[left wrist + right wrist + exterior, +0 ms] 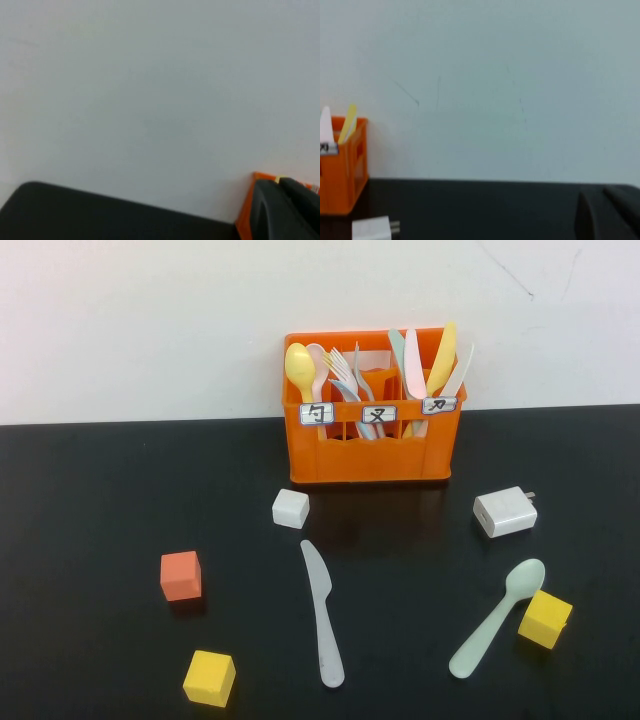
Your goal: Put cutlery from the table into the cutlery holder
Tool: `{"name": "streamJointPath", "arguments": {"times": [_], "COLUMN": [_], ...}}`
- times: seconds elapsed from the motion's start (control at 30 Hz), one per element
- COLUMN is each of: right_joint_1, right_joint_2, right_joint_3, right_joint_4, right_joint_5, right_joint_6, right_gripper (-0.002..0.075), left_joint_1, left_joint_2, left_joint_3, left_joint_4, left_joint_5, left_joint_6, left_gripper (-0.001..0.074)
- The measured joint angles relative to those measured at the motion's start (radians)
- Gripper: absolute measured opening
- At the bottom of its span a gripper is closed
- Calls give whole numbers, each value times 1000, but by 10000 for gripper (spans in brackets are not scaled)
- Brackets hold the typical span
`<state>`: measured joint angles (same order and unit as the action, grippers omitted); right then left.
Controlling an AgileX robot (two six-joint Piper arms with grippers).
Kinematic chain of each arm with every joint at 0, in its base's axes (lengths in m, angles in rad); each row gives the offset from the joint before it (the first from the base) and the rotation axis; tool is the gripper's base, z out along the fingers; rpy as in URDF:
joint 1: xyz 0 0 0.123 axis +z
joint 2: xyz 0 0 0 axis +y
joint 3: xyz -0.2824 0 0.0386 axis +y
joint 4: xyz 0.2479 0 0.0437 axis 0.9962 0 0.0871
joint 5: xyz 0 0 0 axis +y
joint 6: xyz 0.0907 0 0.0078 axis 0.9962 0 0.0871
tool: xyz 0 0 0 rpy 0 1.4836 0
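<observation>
Both arms sit outside the high view. In the left wrist view only a dark, blurred sliver of the left gripper [287, 210] shows, covering part of the orange cutlery holder [246, 212]. The right gripper [610, 212] is likewise cropped, and the white charger [372, 228] is cut by the edge.

Pale wall [150, 90] is filling most of the view | black table [100, 220] is showing from seven to five o'clock | orange cutlery holder [246, 210] is peeking in at four o'clock | dark left gripper [282, 212] part is overlapping it, blurred
</observation>
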<state>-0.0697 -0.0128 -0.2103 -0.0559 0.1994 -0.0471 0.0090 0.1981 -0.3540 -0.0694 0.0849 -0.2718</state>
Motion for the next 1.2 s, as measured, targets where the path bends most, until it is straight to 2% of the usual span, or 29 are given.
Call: {"name": "streamJointPath", "arguments": {"times": [0.17, 0.3, 0.4, 0.53, 0.67, 0.8, 0.9, 1.07, 1.2], "right_joint_1": [0, 0, 0, 0, 0, 0, 0, 0, 0], "right_joint_2": [25, 141, 254, 399, 547, 696, 800, 949, 1029], "right_joint_3": [-64, -108, -136, -172, -191, -205, -211, -212, -242], "right_joint_4": [8, 66, 169, 375, 561, 682, 714, 797, 891], "right_joint_5": [160, 260, 295, 327, 360, 405, 416, 418, 449], "right_joint_6": [0, -36, -140, -370, -602, -806, -891, -997, -1100], "right_gripper": [-2, -2, -2, -2, -2, -2, -2, -2, -2], "left_joint_1": [0, 0, 0, 0, 0, 0, 0, 0, 0], "left_joint_2": [128, 215, 287, 393, 518, 625, 703, 846, 1004], "left_joint_3": [-34, -34, -43, -102, -169, -195, -196, -196, -242], "left_joint_4": [-12, -85, -166, -212, -324, -518, -628, -803, -1002], "left_joint_5": [39, 45, 83, 235, 416, 476, 478, 490, 605], "left_joint_6": [0, 0, 0, 23, 140, 301, 403, 455, 659], "left_gripper": [-1, -1, -1, -1, -1, -1, -1, -1, -1]}}
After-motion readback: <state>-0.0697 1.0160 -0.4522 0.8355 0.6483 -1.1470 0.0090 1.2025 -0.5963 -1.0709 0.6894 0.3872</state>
